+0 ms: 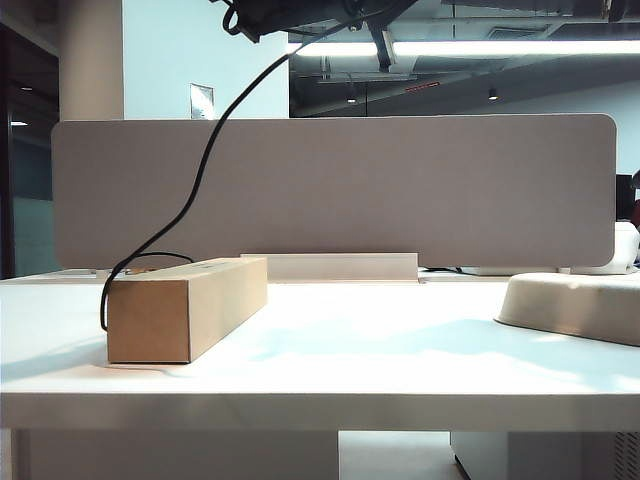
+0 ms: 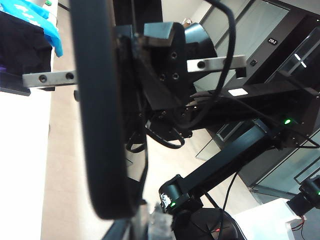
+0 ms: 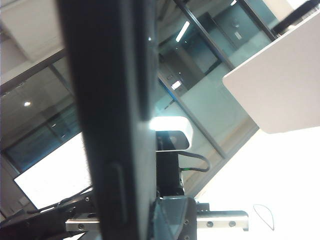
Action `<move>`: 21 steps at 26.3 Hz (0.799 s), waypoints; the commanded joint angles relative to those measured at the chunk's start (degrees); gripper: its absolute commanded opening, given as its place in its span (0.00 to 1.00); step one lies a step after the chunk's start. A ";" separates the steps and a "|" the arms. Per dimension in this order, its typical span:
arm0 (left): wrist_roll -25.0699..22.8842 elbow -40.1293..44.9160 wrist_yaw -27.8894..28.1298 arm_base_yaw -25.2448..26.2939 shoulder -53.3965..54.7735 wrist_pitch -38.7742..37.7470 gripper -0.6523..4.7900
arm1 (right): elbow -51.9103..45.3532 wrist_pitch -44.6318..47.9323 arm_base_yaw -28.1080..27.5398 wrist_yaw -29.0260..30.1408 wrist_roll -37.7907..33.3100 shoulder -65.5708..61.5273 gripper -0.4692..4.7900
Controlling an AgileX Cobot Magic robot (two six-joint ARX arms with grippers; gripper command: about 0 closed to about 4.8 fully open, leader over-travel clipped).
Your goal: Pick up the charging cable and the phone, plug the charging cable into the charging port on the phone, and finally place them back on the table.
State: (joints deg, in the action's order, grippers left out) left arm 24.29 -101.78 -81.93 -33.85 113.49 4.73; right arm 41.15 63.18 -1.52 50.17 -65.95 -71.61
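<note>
From the outside camera you see neither gripper above the table, only the cable hanging from above down behind the cardboard box, slack left for plugging in. At the left wrist, the left gripper is clamped on the phone, edge-on between its fingers. At the right wrist, the right gripper is closed beside that phone edge; whether it pinches the plug, you cannot tell. Glass office walls behind.

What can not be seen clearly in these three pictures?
- Both grippers: above the exterior view's top edge.
- Charging port, cable plug: unseen; the phone fills the left wrist view edge-on.
- Left gripper: mostly cut by the picture edge.
- Right gripper: largely behind the phone.
- Charging cable: upper end leaves the exterior view.
</note>
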 commanded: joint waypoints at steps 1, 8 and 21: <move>0.15 -0.28 -0.46 0.02 -0.13 1.01 0.11 | 0.42 1.33 0.02 -0.26 1.51 0.33 0.08; 0.15 -0.28 -0.17 0.66 -0.13 1.31 0.11 | 0.44 1.38 0.02 -0.28 1.42 0.33 0.08; -0.22 -0.28 2.62 0.48 -0.11 1.77 0.11 | 0.42 1.38 2.29 -0.37 1.09 0.33 0.08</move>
State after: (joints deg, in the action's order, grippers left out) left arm 24.21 -101.69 -80.23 -33.15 113.62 5.37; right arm 41.15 62.89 0.01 48.88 -64.93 -71.61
